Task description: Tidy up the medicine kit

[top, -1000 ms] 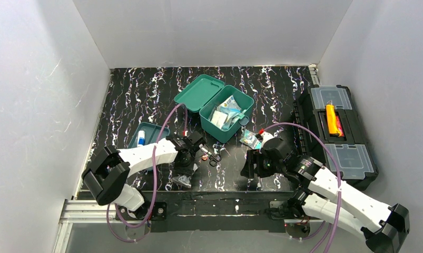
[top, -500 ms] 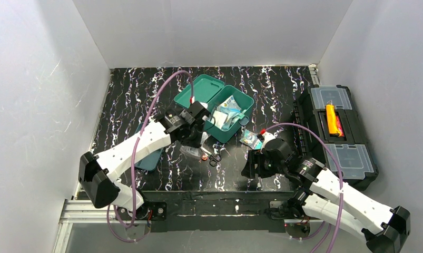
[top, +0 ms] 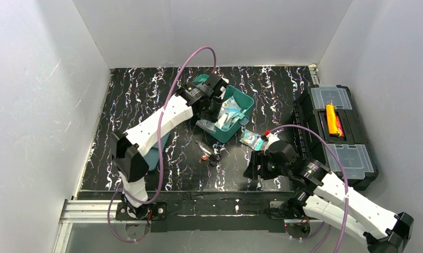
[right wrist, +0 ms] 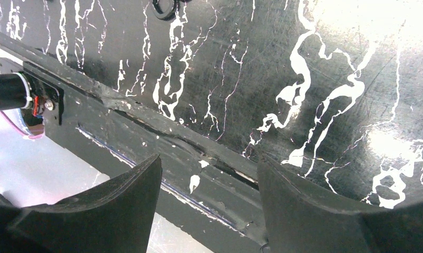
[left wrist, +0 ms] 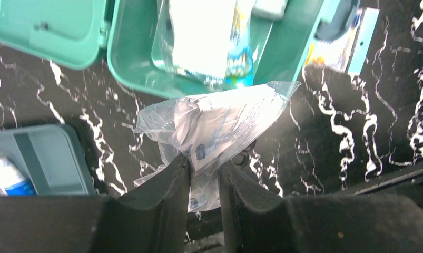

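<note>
The medicine kit (top: 244, 101) stands open at the middle back, a teal box with packets inside, its lid (left wrist: 40, 26) laid flat behind it. My left gripper (top: 206, 117) hangs at the kit's near-left corner, shut on a clear plastic packet (left wrist: 214, 126) that dangles just over the box's edge (left wrist: 130, 68). Over the table's near edge, my right gripper (top: 254, 171) stands open, and nothing lies between its fingers (right wrist: 119, 200). The blue-teal inner tray (left wrist: 46, 158) lies on the table to the left and holds a blue-and-white tube (left wrist: 2, 176).
Small scissors (top: 213, 156) and a copper-coloured piece (top: 204, 156) lie in front of the kit. A printed packet (top: 249, 138) rests by the kit's right corner. A black toolbox (top: 351, 158) with an orange item (top: 331, 118) fills the right side.
My left arm has lifted from the near table and swung back to the kit, carrying the clear packet. The right arm has barely moved.
</note>
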